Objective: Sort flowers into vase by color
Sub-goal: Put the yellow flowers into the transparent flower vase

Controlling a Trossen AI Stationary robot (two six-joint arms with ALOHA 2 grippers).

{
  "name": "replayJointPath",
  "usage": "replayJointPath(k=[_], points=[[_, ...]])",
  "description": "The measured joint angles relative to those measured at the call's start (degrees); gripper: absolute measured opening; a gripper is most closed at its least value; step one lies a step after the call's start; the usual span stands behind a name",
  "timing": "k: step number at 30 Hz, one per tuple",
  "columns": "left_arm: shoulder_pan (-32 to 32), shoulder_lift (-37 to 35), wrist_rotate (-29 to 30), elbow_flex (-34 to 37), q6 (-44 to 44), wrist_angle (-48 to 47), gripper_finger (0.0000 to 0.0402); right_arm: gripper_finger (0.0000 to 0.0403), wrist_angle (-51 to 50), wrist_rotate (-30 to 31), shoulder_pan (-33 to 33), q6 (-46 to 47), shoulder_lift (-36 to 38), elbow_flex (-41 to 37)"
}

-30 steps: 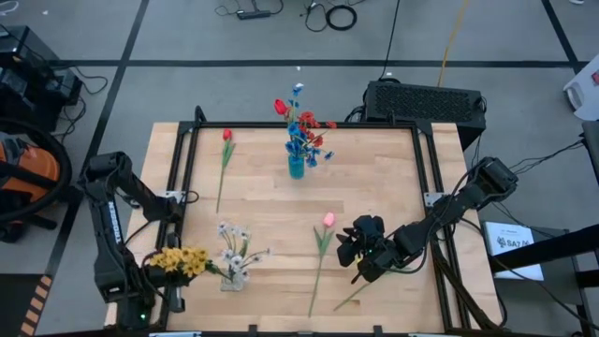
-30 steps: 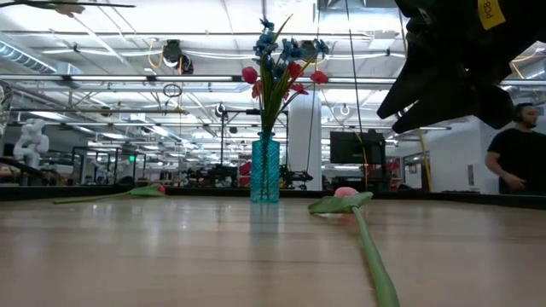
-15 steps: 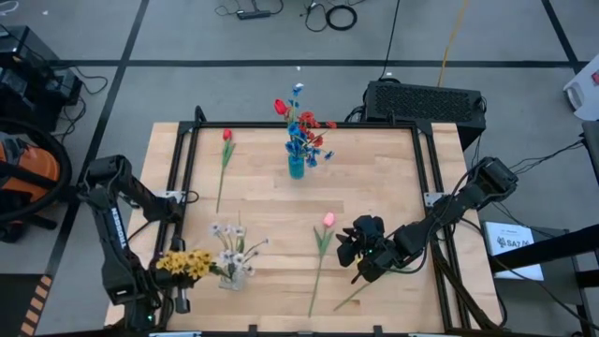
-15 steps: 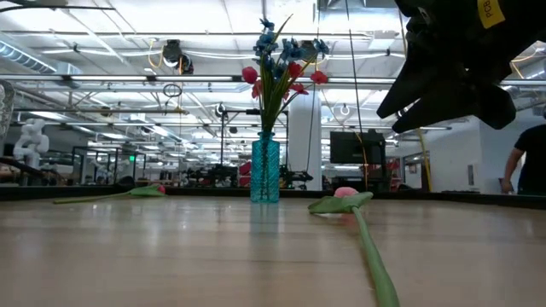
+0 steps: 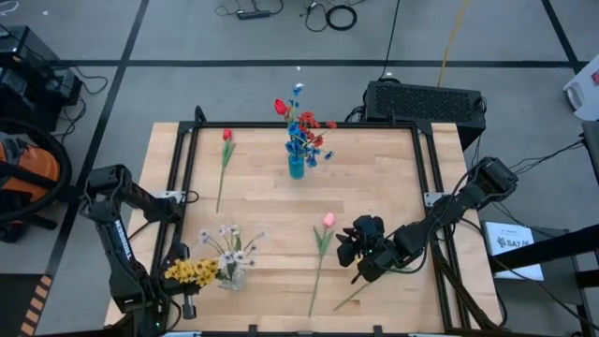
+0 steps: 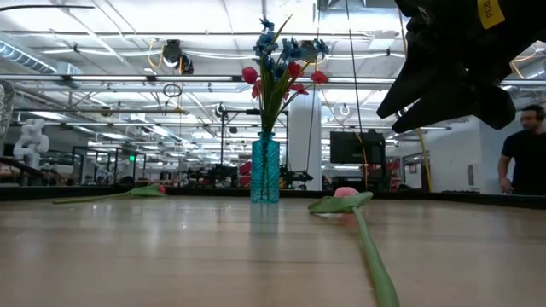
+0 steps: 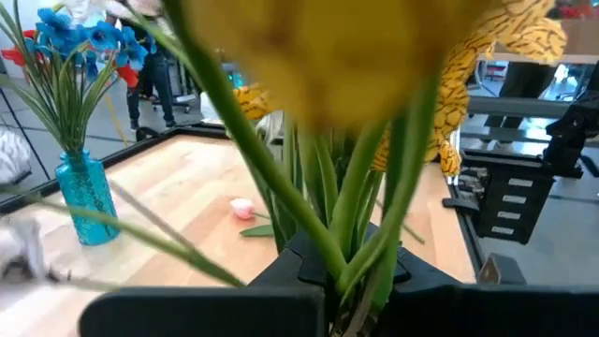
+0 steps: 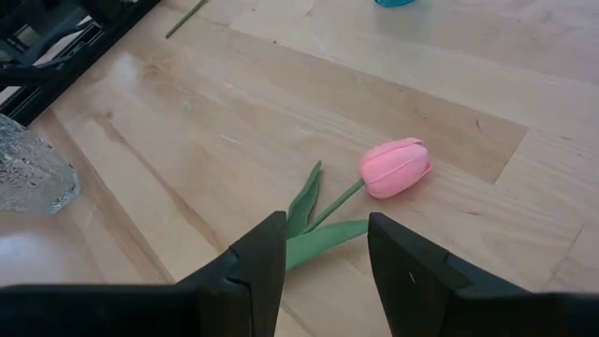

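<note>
At the table's near-left corner, left gripper clamped on the yellow flowers: a bunch of thin, smooth green stems pinched between the dark fingers, heads soft and ruffled, blurred large in the wrist view. Since a second ago the bunch has come a little toward the near edge and sits just left of the clear vase. That vase is cut glass, faceted, and holds the white flowers, small papery heads on wiry stems

Right gripper hovers over the table's near-right part, its matte black fingers parted with nothing between them, just above the leaves of the pink tulip. Arm unmoved over the last second. Tulip head is a smooth closed bud; long stem and flat pointed leaves lie on the wood

Farther back, centre: blue vase, tall, translucent, ribbed glass, upright, holding the red and blue flowers in a loose spray. Red tulip lies flat near the far-left corner, stem running toward the near side, same place as before

Table is pale wood planks with visible grain, framed by black rails. Yellow tag on the right arm in the low view; writing not legible

Person in a dark shirt stands at the room's right edge, shifted since the earlier picture
</note>
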State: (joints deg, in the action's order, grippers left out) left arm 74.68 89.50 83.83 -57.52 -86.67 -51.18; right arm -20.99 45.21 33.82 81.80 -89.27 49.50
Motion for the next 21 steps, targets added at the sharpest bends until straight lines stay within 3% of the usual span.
replayJointPath(k=[10,15,21], points=[[-1.15,1.44,-0.93,0.0,0.11,1.36,0.0035,0.0144,0.01,0.0,0.01,0.01,0.01,0.0],[-3.54,1.44,-5.95,0.0,0.04,1.42,0.0057,0.0144,0.0,0.0,0.02,0.0,0.01,0.0],[-4.64,1.44,-6.93,0.0,0.02,1.4,0.0093,0.0144,0.0,0.0,0.02,0.0,0.02,0.0]])
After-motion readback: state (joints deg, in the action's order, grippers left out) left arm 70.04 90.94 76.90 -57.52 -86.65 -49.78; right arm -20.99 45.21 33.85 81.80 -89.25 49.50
